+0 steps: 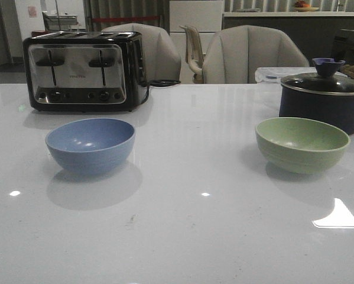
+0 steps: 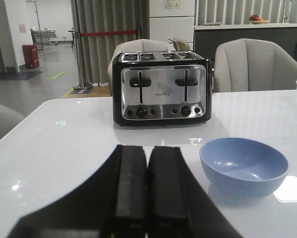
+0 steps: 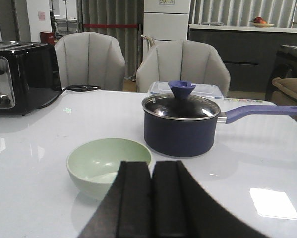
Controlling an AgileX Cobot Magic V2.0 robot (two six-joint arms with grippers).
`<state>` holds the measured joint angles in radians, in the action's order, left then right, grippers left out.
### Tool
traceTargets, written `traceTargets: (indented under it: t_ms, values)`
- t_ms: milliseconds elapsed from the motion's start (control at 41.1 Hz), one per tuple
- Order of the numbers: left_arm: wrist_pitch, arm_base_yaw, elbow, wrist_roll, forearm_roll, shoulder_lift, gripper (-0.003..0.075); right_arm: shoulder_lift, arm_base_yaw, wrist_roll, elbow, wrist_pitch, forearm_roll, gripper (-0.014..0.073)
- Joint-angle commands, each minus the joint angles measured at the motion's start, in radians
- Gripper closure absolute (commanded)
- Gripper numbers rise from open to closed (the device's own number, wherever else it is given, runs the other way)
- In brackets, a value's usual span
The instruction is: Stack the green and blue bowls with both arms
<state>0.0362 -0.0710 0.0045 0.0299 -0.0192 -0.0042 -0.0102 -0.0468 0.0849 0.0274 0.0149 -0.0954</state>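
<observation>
A dusty blue bowl (image 1: 91, 144) sits upright and empty on the white table at the left; it also shows in the left wrist view (image 2: 244, 165). A pale sage green bowl (image 1: 302, 144) sits upright and empty at the right; it also shows in the right wrist view (image 3: 106, 164). My left gripper (image 2: 148, 148) is shut and empty, hanging short of the blue bowl and to one side of it. My right gripper (image 3: 151, 163) is shut and empty, well short of the green bowl and high above the table. Neither arm shows in the front view.
A black and chrome toaster (image 1: 85, 70) stands behind the blue bowl. A dark navy lidded pot (image 1: 322, 98) stands close behind the green bowl, its handle (image 3: 265, 112) pointing away to the right. A clear box (image 3: 205, 89) and grey chairs (image 1: 247, 54) lie beyond.
</observation>
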Motion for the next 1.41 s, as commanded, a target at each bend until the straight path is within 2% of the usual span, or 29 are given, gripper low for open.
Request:
traceTargets:
  t_ms: [0, 729, 851, 1094, 1216, 1386]
  values:
    - [-0.088, 0.003, 0.021, -0.007, -0.006, -0.020, 0.0617, -0.021, 0.007, 0.002, 0.000, -0.088, 0.000, 0.0559]
    - [-0.090, 0.003, 0.019, -0.007, -0.006, -0.020, 0.0617, -0.021, 0.007, 0.002, -0.001, -0.105, 0.000, 0.0559]
    - [-0.171, 0.003, 0.004, -0.007, -0.008, -0.020, 0.0617, -0.021, 0.007, 0.002, -0.041, -0.099, 0.000, 0.0559]
    - [-0.118, 0.003, -0.221, -0.007, -0.008, -0.016, 0.0617, -0.010, 0.007, 0.002, -0.280, 0.046, 0.006, 0.0559]
    - [-0.024, 0.003, -0.373, -0.007, -0.008, 0.020, 0.0617, 0.054, 0.007, 0.002, -0.407, 0.106, 0.027, 0.0559]
    - [0.200, 0.003, -0.593, -0.007, -0.010, 0.169, 0.0617, 0.206, 0.007, 0.002, -0.558, 0.180, 0.027, 0.0559]
